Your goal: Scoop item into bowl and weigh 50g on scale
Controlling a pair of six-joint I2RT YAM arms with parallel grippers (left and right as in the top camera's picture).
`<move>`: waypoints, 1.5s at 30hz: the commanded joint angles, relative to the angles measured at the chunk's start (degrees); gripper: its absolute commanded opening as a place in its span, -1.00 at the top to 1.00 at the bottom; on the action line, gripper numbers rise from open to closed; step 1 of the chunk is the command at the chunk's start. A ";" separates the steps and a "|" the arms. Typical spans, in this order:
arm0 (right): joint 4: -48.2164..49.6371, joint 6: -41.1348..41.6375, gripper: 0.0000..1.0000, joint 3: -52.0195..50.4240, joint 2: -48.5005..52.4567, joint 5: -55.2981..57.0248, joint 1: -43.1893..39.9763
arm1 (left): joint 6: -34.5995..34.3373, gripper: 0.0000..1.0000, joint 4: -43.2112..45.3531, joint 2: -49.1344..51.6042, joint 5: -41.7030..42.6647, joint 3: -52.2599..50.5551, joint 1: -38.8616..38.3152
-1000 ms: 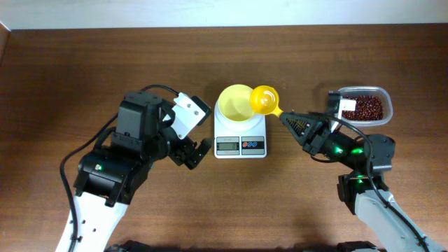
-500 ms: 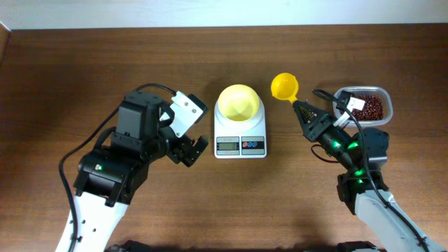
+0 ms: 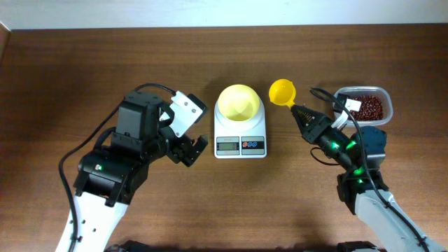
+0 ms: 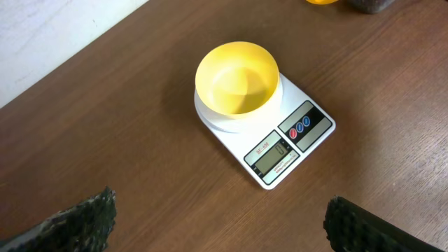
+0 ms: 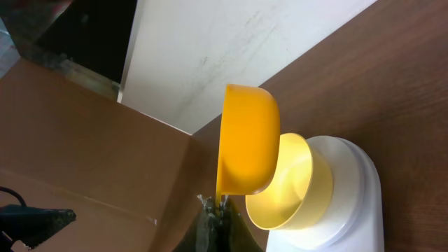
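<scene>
The pale yellow bowl (image 3: 238, 102) sits on the white scale (image 3: 240, 140) at the table's middle, and I see no beans in it; both also show in the left wrist view, bowl (image 4: 236, 77) on scale (image 4: 294, 136). My right gripper (image 3: 302, 113) is shut on the handle of a darker yellow scoop (image 3: 283, 91), held between the scale and the clear tub (image 3: 363, 105) of red-brown beans (image 3: 369, 106). In the right wrist view the scoop (image 5: 246, 140) is on its side, with the bowl (image 5: 290, 185) beyond it. My left gripper (image 3: 190, 150) is open and empty, left of the scale.
The clear tub stands at the far right, behind my right arm. A white wall edge borders the table's far side (image 3: 224, 14). Bare wood lies in front of the scale.
My right gripper has carried the scoop from over the bowl's right rim to the right, off the scale, toward the tub. The left arm has not moved.
</scene>
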 commanded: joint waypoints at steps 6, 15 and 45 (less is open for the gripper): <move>-1.36 -10.62 0.92 0.70 -0.22 1.40 -0.26 | 0.87 -0.98 -0.04 -0.50 -0.24 1.09 0.31; -2.58 -20.17 0.92 3.91 -0.24 1.84 -0.26 | 0.85 -0.98 -0.04 -0.50 -0.24 1.09 0.31; -52.30 -43.06 0.92 32.39 -3.48 1.53 -0.28 | 6.03 -0.98 -4.66 3.50 15.28 1.09 3.41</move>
